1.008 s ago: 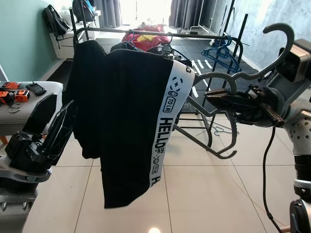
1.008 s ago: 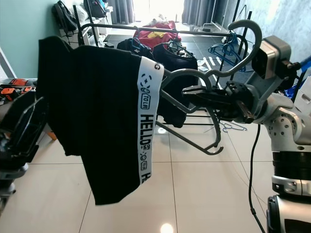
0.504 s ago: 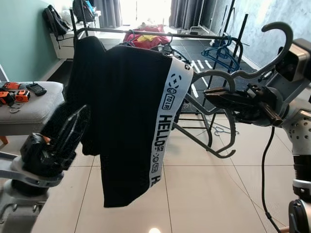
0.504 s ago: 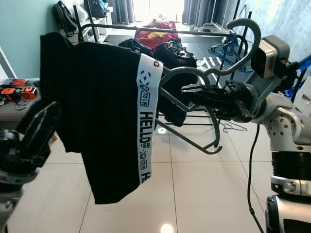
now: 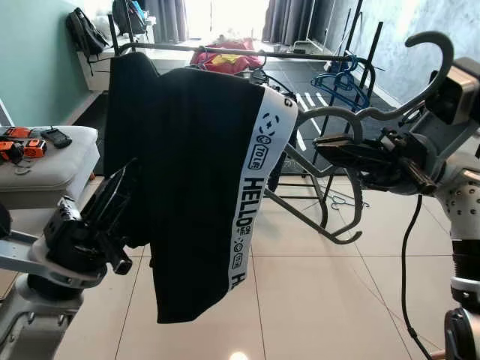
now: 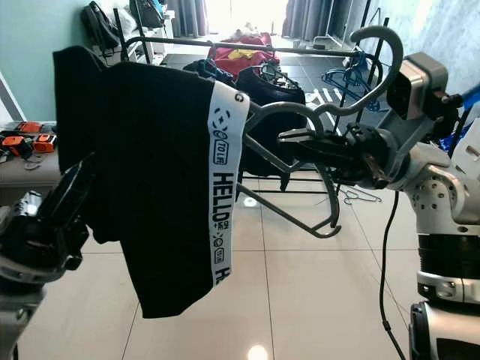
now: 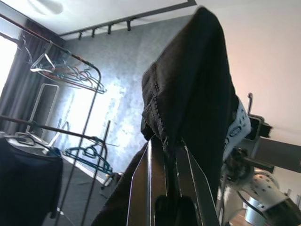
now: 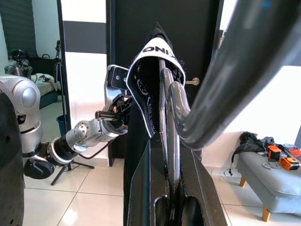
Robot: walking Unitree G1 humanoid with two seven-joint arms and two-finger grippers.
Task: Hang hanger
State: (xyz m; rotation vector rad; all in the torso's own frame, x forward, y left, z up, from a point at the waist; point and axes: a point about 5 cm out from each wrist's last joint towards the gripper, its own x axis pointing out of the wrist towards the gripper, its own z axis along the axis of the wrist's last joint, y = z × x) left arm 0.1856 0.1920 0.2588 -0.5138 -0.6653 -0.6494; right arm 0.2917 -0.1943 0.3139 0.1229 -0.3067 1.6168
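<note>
I've got the grey hanger (image 5: 341, 124) clamped in my right pincer (image 5: 330, 146), fingers closed on the neck just under the hook, so the hook curls up clear above the wrist, free to catch a bar. The hanger sits tilted out in front of me, its lower loop swinging down below the pincer and its left shoulder buried inside the black garment (image 5: 187, 187) with the white HELLO stripe. The garment drapes off that shoulder and hangs well above the floor (image 5: 315, 300).

My left pincer (image 5: 124, 187) is low on my left, right at the garment's left edge. In the left wrist view the two fingers (image 7: 146, 179) stand close together with a fold of black cloth between them, so I judge it pinches the hem; probably I'm steadying or spreading the cloth so it stays on the hanger during the carry. Grip looks light, could slip.

The clothes rack (image 5: 225, 51) stands behind the garment, well apart from the hook, with dark clothes and blue hangers (image 5: 341, 81) already on it. Hook is not on any bar yet, so the hanging step is undone. I'd judge the next move needs the left arm pulling the garment further onto the hanger. Grey bench (image 5: 45, 161) with small tools sits off to my left.
</note>
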